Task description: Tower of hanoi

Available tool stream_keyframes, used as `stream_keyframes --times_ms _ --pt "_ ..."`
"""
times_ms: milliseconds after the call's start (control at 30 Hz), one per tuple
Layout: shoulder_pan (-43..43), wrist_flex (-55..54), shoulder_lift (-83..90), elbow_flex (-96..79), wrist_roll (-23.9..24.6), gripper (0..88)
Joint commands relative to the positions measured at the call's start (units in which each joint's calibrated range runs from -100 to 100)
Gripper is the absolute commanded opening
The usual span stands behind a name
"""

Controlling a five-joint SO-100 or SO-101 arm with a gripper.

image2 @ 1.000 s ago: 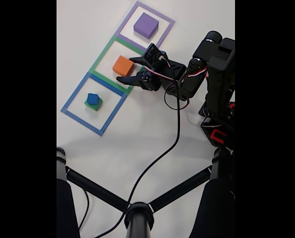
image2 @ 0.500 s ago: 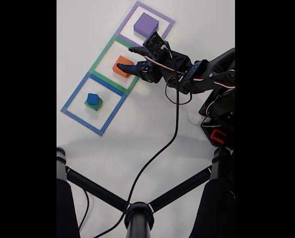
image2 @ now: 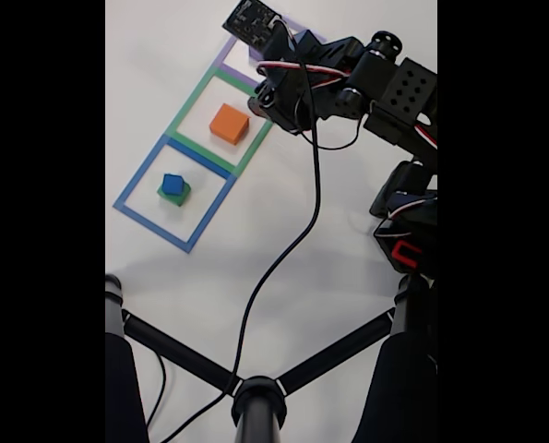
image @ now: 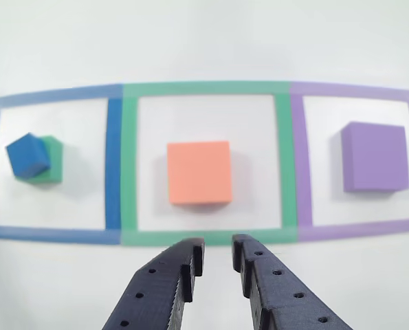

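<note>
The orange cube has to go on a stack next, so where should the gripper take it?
Come straight down on the orange cube and pinch its two flat side faces, left and right in the other view. It lies square, alone in the green outline, with open space beside both faces.

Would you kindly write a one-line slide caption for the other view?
Open end effector hovers before the orange cube, blue cube atop green cube at left, purple cube at right.

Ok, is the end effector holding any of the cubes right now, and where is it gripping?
Nothing is held. The end effector is open and empty, with bare table between its fingertips, short of the orange cube, which sits untouched in the green square outline.
</note>
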State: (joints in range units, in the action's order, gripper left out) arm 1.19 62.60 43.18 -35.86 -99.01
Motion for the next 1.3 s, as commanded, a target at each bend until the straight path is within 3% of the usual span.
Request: stream_keyframes --times_ms 0,333,533,767,867,1000,1267 --pt "3.7 15.6 1.8 17.2 3.6 0.0" --pt "12.4 33.3 1.3 37.5 13.7 0.0" --pt "14.9 37.2 1.4 42.7 15.2 0.0" --pt "16.4 36.3 1.4 41.0 13.2 1.0" --pt "16.1 32.1 2.6 33.8 7.5 4.1" --pt "14.9 20.0 4.9 20.1 -0.8 23.3" --pt "13.2 -10.2 6.3 -5.4 -1.0 34.4"
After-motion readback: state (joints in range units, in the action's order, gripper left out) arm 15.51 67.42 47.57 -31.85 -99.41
